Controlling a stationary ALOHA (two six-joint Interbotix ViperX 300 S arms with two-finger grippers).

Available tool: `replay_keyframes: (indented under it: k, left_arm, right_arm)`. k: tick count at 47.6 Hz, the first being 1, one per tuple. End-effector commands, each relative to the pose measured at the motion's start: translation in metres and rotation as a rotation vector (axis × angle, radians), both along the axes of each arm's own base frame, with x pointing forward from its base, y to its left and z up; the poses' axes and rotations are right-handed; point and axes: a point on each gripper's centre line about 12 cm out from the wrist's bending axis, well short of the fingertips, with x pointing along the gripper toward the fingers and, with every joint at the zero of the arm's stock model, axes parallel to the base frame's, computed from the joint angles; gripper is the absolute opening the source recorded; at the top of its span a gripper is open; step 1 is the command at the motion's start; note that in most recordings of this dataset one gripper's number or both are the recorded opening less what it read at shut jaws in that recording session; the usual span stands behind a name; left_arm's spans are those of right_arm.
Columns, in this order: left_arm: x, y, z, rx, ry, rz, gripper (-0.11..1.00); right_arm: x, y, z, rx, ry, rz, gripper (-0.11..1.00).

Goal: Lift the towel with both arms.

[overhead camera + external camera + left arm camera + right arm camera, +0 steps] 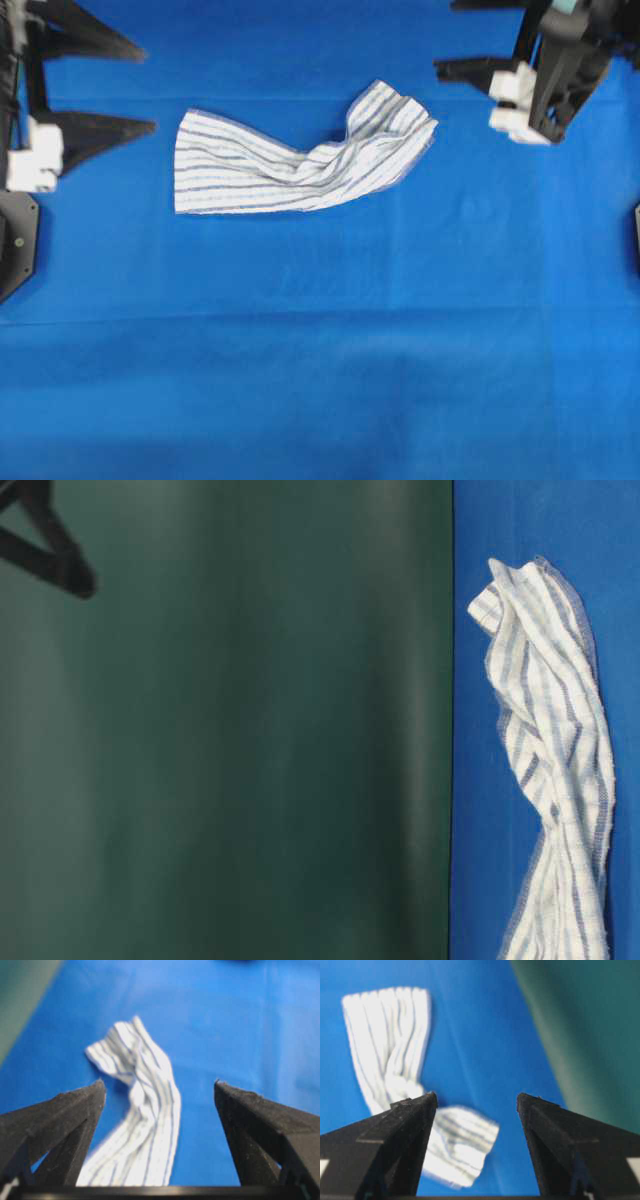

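The towel (300, 155) lay on the blue table cloth (320, 350), crumpled and twisted at the middle, not lifted at all. Its long axis ran across the overhead view from left to right, the flatter end toward the left arm, the bunched, raised end toward the right arm. The left gripper (115, 85) stood apart from the flat end with its jaws spread wide and empty. The right gripper (475, 70) hung near the bunched end, jaws likewise wide and holding nothing. Both grasps and the lift itself seemed left to do.
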Motion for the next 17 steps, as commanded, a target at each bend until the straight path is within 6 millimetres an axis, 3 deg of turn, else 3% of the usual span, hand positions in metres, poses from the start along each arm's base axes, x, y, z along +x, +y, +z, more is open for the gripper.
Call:
replay_keyframes:
  k: [1, 17]
  left_arm:
    - [0.004, -0.004, -0.01, 0.003, -0.015, -0.02, 0.91]
    - [0.013, -0.006, -0.064, 0.026, -0.036, -0.037, 0.91]
  right_arm:
    - [0.0, 0.004, -0.007, 0.01, -0.028, 0.016, 0.66]
    - [0.001, 0.011, -0.07, 0.068, -0.03, 0.053, 0.66]
